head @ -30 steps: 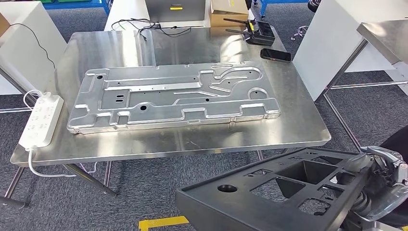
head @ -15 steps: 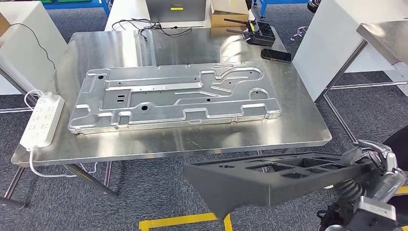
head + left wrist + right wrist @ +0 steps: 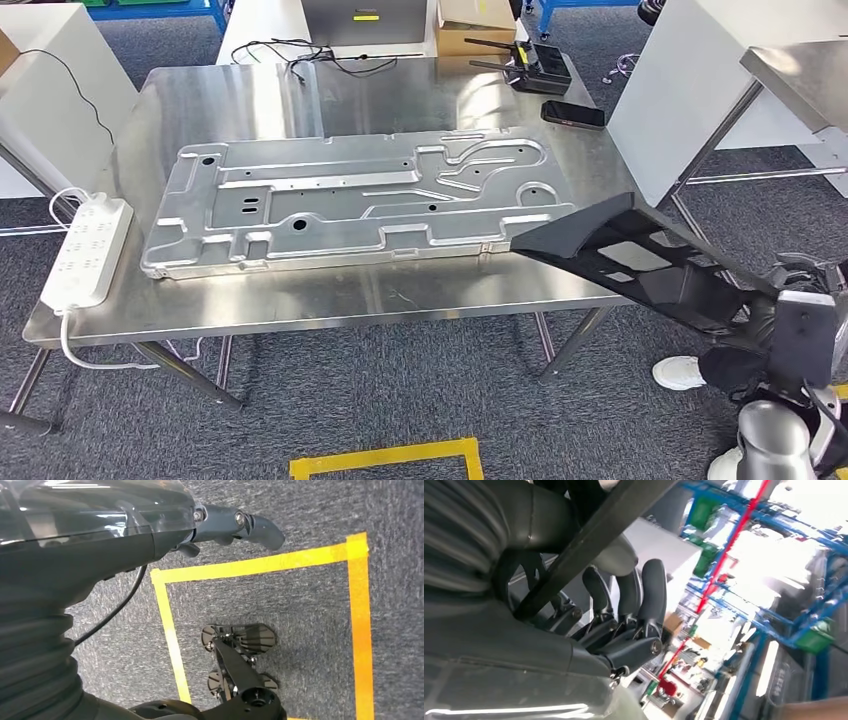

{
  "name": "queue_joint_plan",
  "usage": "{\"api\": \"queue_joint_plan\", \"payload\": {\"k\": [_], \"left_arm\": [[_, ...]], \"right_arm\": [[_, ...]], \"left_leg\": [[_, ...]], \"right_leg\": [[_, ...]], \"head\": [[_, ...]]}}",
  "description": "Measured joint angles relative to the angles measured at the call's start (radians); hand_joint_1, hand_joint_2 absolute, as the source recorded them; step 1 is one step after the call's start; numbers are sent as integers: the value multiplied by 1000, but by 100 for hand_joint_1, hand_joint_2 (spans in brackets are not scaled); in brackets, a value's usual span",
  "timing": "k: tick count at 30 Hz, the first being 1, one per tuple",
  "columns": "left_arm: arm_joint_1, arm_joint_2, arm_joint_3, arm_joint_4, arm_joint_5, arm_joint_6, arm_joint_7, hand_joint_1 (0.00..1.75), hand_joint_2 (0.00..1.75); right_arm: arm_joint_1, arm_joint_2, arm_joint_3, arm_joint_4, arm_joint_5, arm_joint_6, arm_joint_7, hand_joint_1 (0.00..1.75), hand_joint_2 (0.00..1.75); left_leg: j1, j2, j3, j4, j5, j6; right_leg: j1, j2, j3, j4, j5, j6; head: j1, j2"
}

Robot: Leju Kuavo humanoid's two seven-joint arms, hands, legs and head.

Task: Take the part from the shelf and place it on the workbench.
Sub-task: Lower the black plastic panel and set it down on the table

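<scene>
**Black part riding in over the bench's near right corner**

While the workbench (image 3: 400,290) is taking up most of the head view, its steel top is already carrying a large pressed metal panel (image 3: 360,205), which is lying flat across the middle. That is leaving a bare strip along the near edge and the right corner, probably the only room for the incoming piece.

Next in size, the black part (image 3: 640,262) is hanging tilted, its far tip raised over the bench's near right corner and just beside the panel's end, its low end running down to the right hand (image 3: 790,320). Whether the tip is touching the steel cannot be told. The slant is likely coming from a one-ended hold, so the free end is leading in over the table.

From the right wrist view, the right hand's dark fingers (image 3: 651,592) are curling around a black bar of the part (image 3: 594,535), gripping it; the thumb's position is hard to make out.

The left hand (image 3: 235,525) is hanging over carpet and yellow floor tape (image 3: 260,565), holding nothing; the fingers are largely hidden behind its cover, so their spread cannot be judged.

Smaller items: a white power strip (image 3: 88,250) is sitting at the bench's left edge, and a phone (image 3: 573,114) is lying near the far right.
</scene>
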Motion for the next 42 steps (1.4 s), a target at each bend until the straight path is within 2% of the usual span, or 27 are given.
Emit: {"api": "queue_joint_plan", "payload": {"k": [4, 10, 15, 19, 23, 30, 35, 42], "left_arm": [[-9, 0, -3, 0, -18, -6, 13, 0, 175], [-25, 0, -21, 0, -38, -18, 31, 0, 175], [-33, 0, -34, 0, -52, -22, 45, 0, 175], [-37, 0, -46, 0, -61, -26, 55, 0, 175], [-43, 0, -53, 0, -65, -30, 60, 0, 175], [-50, 0, -71, 0, -73, -33, 72, 0, 175], [-55, 0, -78, 0, -82, -38, 80, 0, 175], [-67, 0, -96, 0, -86, -41, 87, 0, 175]], "right_arm": [[-127, -105, -21, 199, 50, 61, 27, 175, 175], [-418, -285, 2, 576, 201, 116, 49, 175, 175], [-663, -382, 85, 821, 340, 143, 115, 175, 175], [-846, -433, 173, 981, 439, 170, 181, 175, 175], [-970, -451, 244, 1078, 501, 193, 230, 175, 175], [-1114, -453, 353, 1176, 620, 237, 313, 175, 175], [-1168, -445, 429, 1222, 690, 276, 379, 175, 175], [-1184, -372, 448, 1258, 656, 284, 366, 175, 175]], "left_leg": [[-1, 0, 0, 0, 0, 0], [-3, -2, 0, 0, 1, 1], [-3, -2, 0, 0, 1, 1], [-3, -2, 0, 0, 1, 1], [-3, -2, 1, 0, 1, 1], [-3, -2, 2, 0, 1, 1], [-3, -2, 2, 0, 1, 1], [-3, -1, 3, 0, 2, 1]], "right_leg": [[0, 0, 0, 0, 1, 1], [-1, -2, 3, 0, 1, 2], [-2, -2, 9, 0, 1, 2], [-2, -2, 9, 0, 1, 2], [-2, -2, 10, 0, 1, 2], [-2, -2, 11, 0, 1, 2], [-2, -2, 11, 1, 1, 2], [-2, -2, 11, 1, 1, 2]], "head": [[-1, 0], [-1, 0], [3, 0], [4, 0], [2, 0], [0, 0], [-1, 0], [-1, 0]]}}
